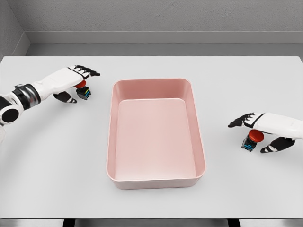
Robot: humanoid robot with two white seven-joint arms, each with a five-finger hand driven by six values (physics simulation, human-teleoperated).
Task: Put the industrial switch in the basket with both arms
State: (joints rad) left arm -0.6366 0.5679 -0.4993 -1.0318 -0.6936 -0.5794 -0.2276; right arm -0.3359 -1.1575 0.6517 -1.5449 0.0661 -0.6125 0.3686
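A pink basket (156, 135) is seen at the centre of the frame, set on a white desk (151, 203); its inside holds nothing. Two industrial switches are shown, each with a red button on a dark body.

The first switch (83, 90) is placed on the desk in the upper left of the frame, just beside the basket's upper left corner but apart from it. The left hand (75, 80) is held over it, fingers stretched out flat above the red button and the thumb lowered beside it; the switch is not gripped, and contact cannot be told.

The second switch (252, 140) is found at the right of the frame, well apart from the basket's right wall. The right hand (265, 128) is spread above it, fingers extended toward the basket, thumb hanging beside; nothing is grasped.
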